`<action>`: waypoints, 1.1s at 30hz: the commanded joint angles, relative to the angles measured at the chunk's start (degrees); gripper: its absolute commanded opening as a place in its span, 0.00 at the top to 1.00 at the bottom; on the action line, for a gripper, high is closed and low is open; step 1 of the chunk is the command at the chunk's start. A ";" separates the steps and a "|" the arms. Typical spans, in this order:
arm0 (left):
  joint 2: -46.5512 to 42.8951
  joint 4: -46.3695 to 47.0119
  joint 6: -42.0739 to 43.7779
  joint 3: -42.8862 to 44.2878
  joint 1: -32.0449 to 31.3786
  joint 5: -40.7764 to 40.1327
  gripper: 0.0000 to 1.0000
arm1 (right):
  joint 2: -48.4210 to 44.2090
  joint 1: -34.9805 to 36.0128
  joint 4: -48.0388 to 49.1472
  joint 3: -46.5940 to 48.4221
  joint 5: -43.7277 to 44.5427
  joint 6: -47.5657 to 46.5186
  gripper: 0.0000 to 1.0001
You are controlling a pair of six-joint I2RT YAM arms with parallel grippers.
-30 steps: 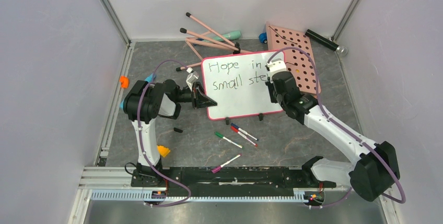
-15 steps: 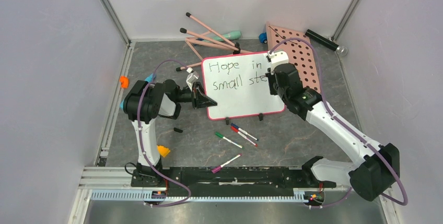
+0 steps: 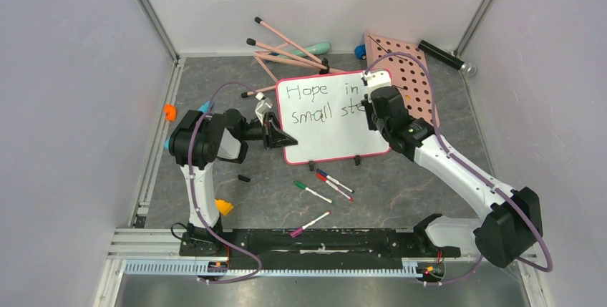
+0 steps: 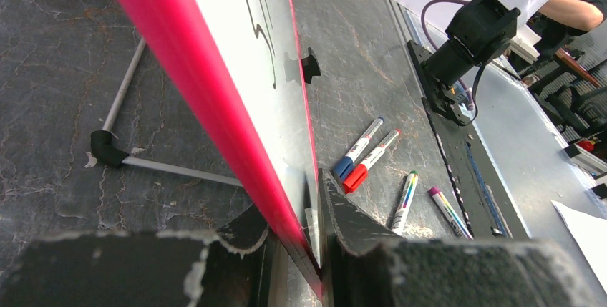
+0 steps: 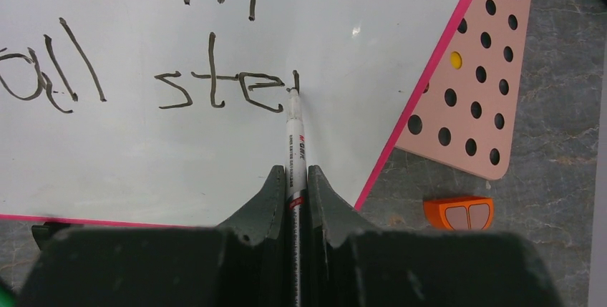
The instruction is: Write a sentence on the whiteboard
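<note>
The whiteboard, glossy white with a pink-red rim, lies mid-table. The sentence reads "Hope in" over "small ste" in black. In the right wrist view the whiteboard fills much of the frame and the sentence ends in "ste". My right gripper is shut on a white marker whose tip touches the board just after the "e"; it is over the board's right part in the top view. My left gripper is shut on the whiteboard's rim, at the board's left edge.
A pink panel with round holes lies right of the board, an orange block beside it. Several loose markers lie in front of the board. Pink rods and a black cylinder lie at the back.
My right gripper has moved only a little over the board with the marker. The left arm has not moved.
</note>
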 commanded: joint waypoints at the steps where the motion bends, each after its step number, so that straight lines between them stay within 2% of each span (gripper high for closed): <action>1: 0.76 4.75 4.86 0.48 -0.58 3.31 0.84 | -0.18 -0.42 3.27 2.46 2.50 -0.41 1.00; 7: 0.78 4.73 4.85 0.41 -0.58 3.26 0.84 | -0.33 -0.46 3.20 2.44 5.75 -0.19 1.00; 16: 0.77 4.74 4.86 0.43 -0.58 3.32 0.84 | -1.31 -0.64 1.57 0.82 5.86 -0.56 1.00; 33: 0.76 4.74 4.78 0.45 -0.58 3.28 0.84 | -1.08 -0.66 0.36 0.24 -1.89 -1.80 1.00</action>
